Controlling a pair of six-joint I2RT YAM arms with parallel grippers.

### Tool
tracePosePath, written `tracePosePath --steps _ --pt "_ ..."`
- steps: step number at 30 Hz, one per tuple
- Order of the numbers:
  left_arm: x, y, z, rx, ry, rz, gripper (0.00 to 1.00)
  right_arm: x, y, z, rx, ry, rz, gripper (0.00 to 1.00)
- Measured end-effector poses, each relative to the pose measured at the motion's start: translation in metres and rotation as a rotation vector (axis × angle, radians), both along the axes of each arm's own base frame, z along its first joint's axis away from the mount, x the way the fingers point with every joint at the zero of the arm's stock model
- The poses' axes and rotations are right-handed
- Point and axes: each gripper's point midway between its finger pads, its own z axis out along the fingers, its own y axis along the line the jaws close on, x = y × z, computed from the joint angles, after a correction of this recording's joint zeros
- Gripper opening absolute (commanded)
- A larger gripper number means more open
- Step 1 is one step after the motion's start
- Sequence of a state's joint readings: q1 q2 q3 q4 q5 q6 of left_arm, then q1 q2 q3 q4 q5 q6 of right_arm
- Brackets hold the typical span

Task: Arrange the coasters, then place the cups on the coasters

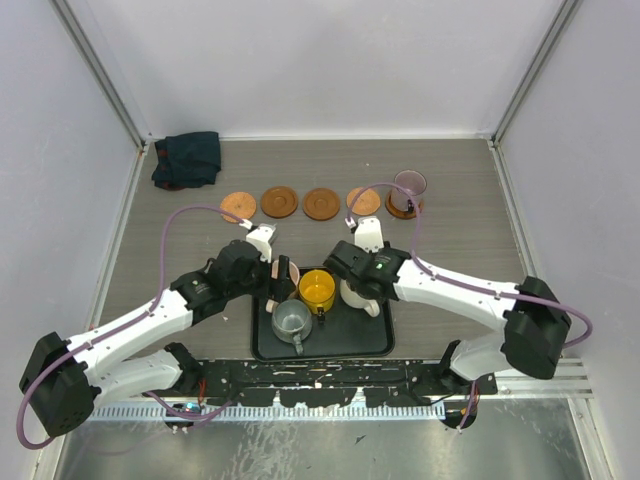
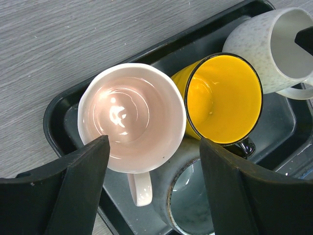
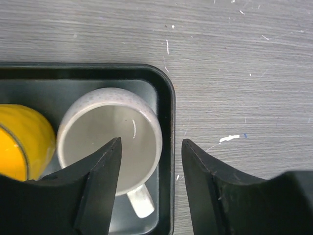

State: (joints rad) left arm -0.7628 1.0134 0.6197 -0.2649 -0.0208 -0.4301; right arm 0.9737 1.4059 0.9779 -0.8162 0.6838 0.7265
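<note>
Four bare brown coasters point(image 1: 280, 202) lie in a row at the back of the table. A fifth coaster point(image 1: 402, 211) at the right end carries the mauve-purple cup point(image 1: 409, 184). The black tray point(image 1: 375, 345) holds the pink cup point(image 2: 132, 115), the yellow cup point(image 2: 225, 98), the grey cup point(image 2: 195, 205) and the cream-white cup point(image 3: 110, 137). My left gripper point(image 2: 154, 147) hangs open over the pink cup's handle side, holding nothing. My right gripper point(image 3: 150, 144) is open, with one finger over the cream-white cup's mouth and the other outside the tray's right rim point(image 3: 167, 147).
A dark crumpled cloth point(image 1: 187, 158) lies in the back left corner. White walls enclose the table on three sides. Both arms reach over the tray from the near edge.
</note>
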Motion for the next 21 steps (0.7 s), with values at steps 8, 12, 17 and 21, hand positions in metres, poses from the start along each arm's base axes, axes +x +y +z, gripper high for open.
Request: tracePosePath --steps 8,12,17,21 --pt "0.000 0.000 0.001 -0.001 -0.002 0.000 0.76 -0.009 0.015 0.049 0.191 -0.098 0.091 0.71" --pt "0.000 0.000 0.001 -0.002 -0.004 0.000 0.76 -0.026 0.012 0.050 0.260 -0.071 0.148 0.72" --pt "0.000 0.000 0.001 -0.002 -0.003 0.001 0.76 -0.049 0.005 0.012 0.231 0.051 0.197 0.72" --pt "0.000 0.001 0.001 -0.002 -0.003 0.001 0.76 -0.060 0.002 -0.005 0.212 0.113 0.223 0.72"
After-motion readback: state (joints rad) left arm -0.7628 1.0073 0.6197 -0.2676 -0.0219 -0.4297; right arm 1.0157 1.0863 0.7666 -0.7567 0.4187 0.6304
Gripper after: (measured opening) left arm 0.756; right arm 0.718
